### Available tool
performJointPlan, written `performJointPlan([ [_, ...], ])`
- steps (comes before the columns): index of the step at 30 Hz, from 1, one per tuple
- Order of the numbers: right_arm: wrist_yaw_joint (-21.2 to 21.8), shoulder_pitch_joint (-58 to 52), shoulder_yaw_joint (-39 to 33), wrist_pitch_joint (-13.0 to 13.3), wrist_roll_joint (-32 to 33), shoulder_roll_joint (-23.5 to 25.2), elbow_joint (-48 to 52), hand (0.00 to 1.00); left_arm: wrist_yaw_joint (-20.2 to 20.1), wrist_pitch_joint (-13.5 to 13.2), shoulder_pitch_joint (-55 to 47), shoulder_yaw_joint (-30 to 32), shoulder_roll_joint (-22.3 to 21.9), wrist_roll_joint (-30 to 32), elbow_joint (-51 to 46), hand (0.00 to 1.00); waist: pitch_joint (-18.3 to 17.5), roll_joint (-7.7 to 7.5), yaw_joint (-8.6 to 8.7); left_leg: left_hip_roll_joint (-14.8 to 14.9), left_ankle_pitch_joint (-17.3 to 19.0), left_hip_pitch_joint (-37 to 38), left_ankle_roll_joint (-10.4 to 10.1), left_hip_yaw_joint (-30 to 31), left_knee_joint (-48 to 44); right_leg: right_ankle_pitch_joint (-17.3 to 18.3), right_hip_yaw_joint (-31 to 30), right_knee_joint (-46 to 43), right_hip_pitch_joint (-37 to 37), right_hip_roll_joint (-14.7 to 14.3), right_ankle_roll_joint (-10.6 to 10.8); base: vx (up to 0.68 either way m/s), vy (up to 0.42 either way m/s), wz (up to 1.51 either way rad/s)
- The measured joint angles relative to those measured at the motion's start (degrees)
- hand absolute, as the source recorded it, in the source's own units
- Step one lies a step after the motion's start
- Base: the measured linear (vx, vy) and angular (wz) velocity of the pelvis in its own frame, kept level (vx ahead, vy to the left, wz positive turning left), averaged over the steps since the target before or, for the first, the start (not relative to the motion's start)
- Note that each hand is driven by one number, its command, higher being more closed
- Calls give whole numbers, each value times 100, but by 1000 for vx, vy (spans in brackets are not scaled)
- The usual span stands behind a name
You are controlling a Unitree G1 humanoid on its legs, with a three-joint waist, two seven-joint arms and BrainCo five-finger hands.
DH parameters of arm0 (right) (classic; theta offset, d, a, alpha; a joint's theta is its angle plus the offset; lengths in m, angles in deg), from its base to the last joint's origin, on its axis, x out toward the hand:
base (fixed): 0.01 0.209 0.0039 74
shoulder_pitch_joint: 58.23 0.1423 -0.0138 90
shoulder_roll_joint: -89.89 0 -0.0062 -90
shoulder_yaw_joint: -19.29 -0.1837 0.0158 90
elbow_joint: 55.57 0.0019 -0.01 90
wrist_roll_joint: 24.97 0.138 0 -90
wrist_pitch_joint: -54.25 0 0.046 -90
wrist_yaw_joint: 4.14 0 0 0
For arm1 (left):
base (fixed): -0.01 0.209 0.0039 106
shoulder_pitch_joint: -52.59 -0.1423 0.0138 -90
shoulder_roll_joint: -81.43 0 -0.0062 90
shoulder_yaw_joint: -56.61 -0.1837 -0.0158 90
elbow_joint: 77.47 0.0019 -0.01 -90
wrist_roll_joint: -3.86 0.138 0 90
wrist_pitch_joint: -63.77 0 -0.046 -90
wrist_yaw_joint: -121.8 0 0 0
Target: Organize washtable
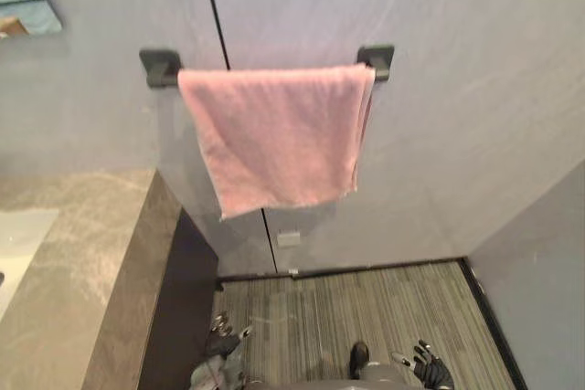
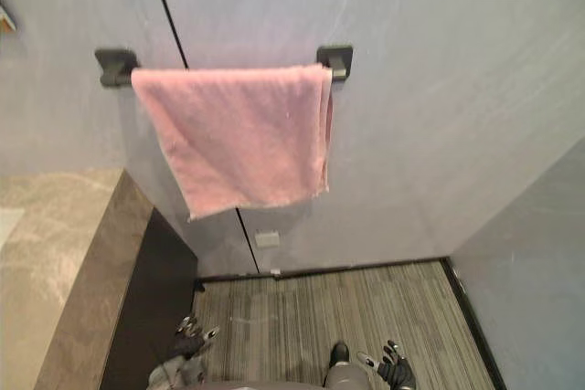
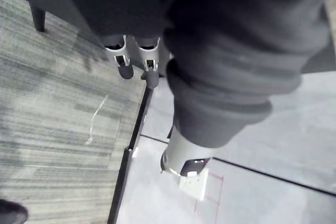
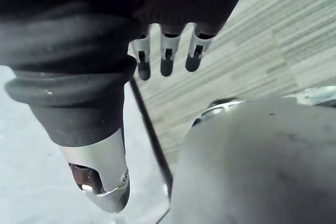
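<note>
**Near field.** The left hand (image 1: 222, 340) and the right hand (image 1: 430, 372) hang low over the striped floor (image 1: 366, 303), well below the pink towel (image 1: 279, 134). Both are empty. In each wrist view the fingers (image 3: 125, 59) run straight and loosely apart, with the thumb off to one side and nothing between them. The left hand lies almost directly beneath the towel's left edge. The right hand lies beneath and beyond the towel's right edge.

**Middle field.** To the left of the towel and lower, the stone tabletop (image 1: 82, 262) runs towards the wall (image 1: 457, 134), its dark side panel turned to the left hand. A small white socket (image 1: 289, 238) sits on the wall just below the towel.

**Far field.** The towel is draped double over a dark wall-mounted bar (image 1: 160, 68), with its long axis along the bar. Its lower hem slants, so the left corner hangs lower than the right.

**Judgement.** The towel is hung but askew. Straightening it would call for an upward reach. The left hand appears slightly nearer to the towel, and it is also the nearer hand to the tabletop.
</note>
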State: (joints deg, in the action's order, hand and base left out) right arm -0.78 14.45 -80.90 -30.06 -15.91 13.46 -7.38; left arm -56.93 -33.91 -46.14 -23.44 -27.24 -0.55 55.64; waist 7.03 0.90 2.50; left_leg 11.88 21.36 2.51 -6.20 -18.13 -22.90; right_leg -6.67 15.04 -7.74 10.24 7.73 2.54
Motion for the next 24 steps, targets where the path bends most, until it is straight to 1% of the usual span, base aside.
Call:
performJointPlan([
  [1, -27, 24, 9, -8, 9, 43, 34, 0, 4, 7, 27, -53, 12, 70, 39, 0, -15, -95, -36, -46, -129, -27, 128, -144, 80, 183, 46, -27, 80, 126, 176, -479, 72, -42],
  [2, -70, 102, 33, -5, 48, -6, 75, 0, 20, 11, -21, -44, -94, 123, 103, 0, -9, -67, -54, 8, -209, -31, 220, -337, 109, 526, 71, -1051, 392, 284, -25, -369, -9, -45],
  [3, -78, 116, 38, -5, 48, -8, 80, 0, 21, 22, -26, -50, -94, 152, 156, 0, -8, -69, -44, 8, -223, -21, 229, -362, 108, 636, 67, -1513, 462, 351, -66, -233, -19, -43],
  [4, -84, 117, 38, -5, 48, -9, 92, 0, 22, 52, -39, -67, -64, 203, 276, 0, -14, -80, -49, 7, -259, 5, 232, -370, 106, 848, 35, -2465, 503, 493, -32, -97, -37, -17],
  [5, -77, 118, 42, -3, 45, -10, 99, 0, 20, 61, -61, -90, -27, 269, 319, 0, -18, -85, -63, 3, -290, 8, 228, -368, 105, 1013, -24, -2946, 485, 549, 10, -74, -57, -17],
  [6, -78, 119, 70, 0, 42, -4, 188, 0, 17, 73, -70, -94, 42, 310, 328, 0, -19, -86, -98, 3, -377, -31, 210, -371, 129, 1247, -278, -3711, 454, 585, 82, -96, -150, -7],
  [7, -76, 125, 123, 14, 38, 51, 251, 0, 4, 80, -108, -90, 117, 380, 369, 0, -42, -121, -130, -29, -494, -88, 193, -348, 196, 1312, -481, -4082, 352, 629, 132, -71, -165, 3],
  [8, -74, 131, 140, 22, 37, 95, 263, 0, 3, 82, -117, -89, 161, 422, 373, 0, -62, -154, -151, -59, -565, -125, 165, -302, 233, 1363, -610, -4127, 252, 643, 201, -90, -243, 30],
  [9, -65, 191, 240, 28, 35, 190, 228, 0, 1, 78, -113, -72, 224, 494, 419, 0, -125, -275, -179, -134, -756, -259, 146, -134, 282, 1567, -762, -3898, 140, 586, 462, -84, -221, 62],
  [10, -65, 240, 248, 28, 32, 206, 111, 0, -1, 83, -99, -29, 256, 523, 534, 0, -165, -231, -195, -226, -1001, -293, 211, 120, 564, 1594, -860, -3569, 12, 372, 499, -80, -203, 78],
  [11, -53, 238, 220, 47, 39, 161, 37, 0, -2, 84, -141, -30, 187, 529, 639, 0, -302, -49, -244, -227, -1181, -289, 288, 309, 873, 1606, -1034, -3036, -210, 115, 515, -57, -165, 73],
  [12, -73, 314, 204, 55, 51, 34, -11, 0, 10, 75, -202, -26, 81, 530, 677, 0, -398, 58, -365, -169, -1485, -358, 209, 402, 1085, 1855, -1575, -2654, -410, -63, 438, -61, -237, 70],
  [13, -78, 506, 242, 80, 60, 8, -61, 0, 38, 39, -244, 50, 149, 526, 576, 0, -353, -143, -386, -297, -1607, -559, 61, 468, 984, 2261, -2017, -2421, -422, -32, 460, -132, -328, 60],
  [14, -88, 661, 271, 103, 93, 1, -182, 0, 54, 31, -253, 79, 198, 518, 577, 0, -368, -180, -408, -312, -1625, -746, 31, 541, 904, 2437, -2048, -2234, -427, -71, 450, -172, -321, 46],
  [15, -98, 881, 341, 124, 169, -44, -313, 0, 85, 52, -241, 99, 211, 452, 575, 0, -372, -153, -493, -259, -1677, -996, -16, 618, 822, 2512, -1983, -2027, -381, -124, 385, -221, -246, 41],
  [16, -132, 1162, 408, 182, 237, -116, -420, 0, 144, 47, -214, 97, 171, 439, 561, 0, -329, -52, -524, -179, -1956, -1367, -7, 872, 847, 2505, -1797, -1736, -313, -229, 324, -253, -193, 57],
  [17, -163, 1210, 412, 196, 238, -129, -421, 0, 154, 39, -212, 97, 159, 420, 541, 0, -293, -6, -508, -165, -2148, -1483, 30, 1036, 946, 2472, -1633, -1701, -291, -275, 265, -259, -180, 99],
  [18, -207, 1214, 405, 218, 241, -138, -459, 0, 176, 23, -217, 96, 125, 391, 538, 0, -237, 49, -494, -115, -2489, -1504, -57, 1141, 1194, 2443, -1370, -1757, -280, -314, 175, -300, -197, 125],
  [19, -216, 1211, 373, 221, 247, -149, -493, 0, 228, -7, -222, 186, 142, 367, 529, 0, -213, -22, -477, -118, -2994, -1483, -131, 1117, 1681, 2403, -981, -1722, -195, -258, -79, -376, -211, 146],
  [20, -213, 1185, 259, 221, 244, -108, -515, 0, 273, -4, -159, 382, 110, 286, 532, 0, -152, -35, -488, -7, -2769, -1652, 40, 587, 1211, 2344, -633, -1712, -183, -215, -236, -319, -170, 123],
  [21, -225, 1181, 206, 217, 245, -97, -511, 0, 286, 1, -123, 460, 116, 273, 559, 0, -127, -70, -473, 25, -2571, -1716, 156, 411, 835, 2333, -483, -1726, -206, -147, -252, -287, -94, 115],
  [22, -240, 1099, 141, 216, 247, -89, -504, 0, 315, -4, -113, 628, 122, 276, 582, 0, -75, -164, -443, 84, -2204, -1750, 361, 216, 124, 2303, -241, -1746, -287, -25, -297, -212, -16, 110],
  [23, -239, 984, 100, 217, 247, -94, -502, 0, 352, -28, -127, 815, 118, 277, 592, 0, -52, -247, -435, 221, -1900, -1646, 449, 100, -596, 2255, -11, -1725, -404, 109, -293, -266, -7, 108],
  [24, -235, 912, 54, 218, 248, -107, -504, 0, 388, -22, -132, 910, 96, 276, 618, 0, -67, -264, -441, 351, -1764, -1522, 444, 86, -968, 2205, 121, -1687, -460, 163, -260, -259, 53, 95],
])
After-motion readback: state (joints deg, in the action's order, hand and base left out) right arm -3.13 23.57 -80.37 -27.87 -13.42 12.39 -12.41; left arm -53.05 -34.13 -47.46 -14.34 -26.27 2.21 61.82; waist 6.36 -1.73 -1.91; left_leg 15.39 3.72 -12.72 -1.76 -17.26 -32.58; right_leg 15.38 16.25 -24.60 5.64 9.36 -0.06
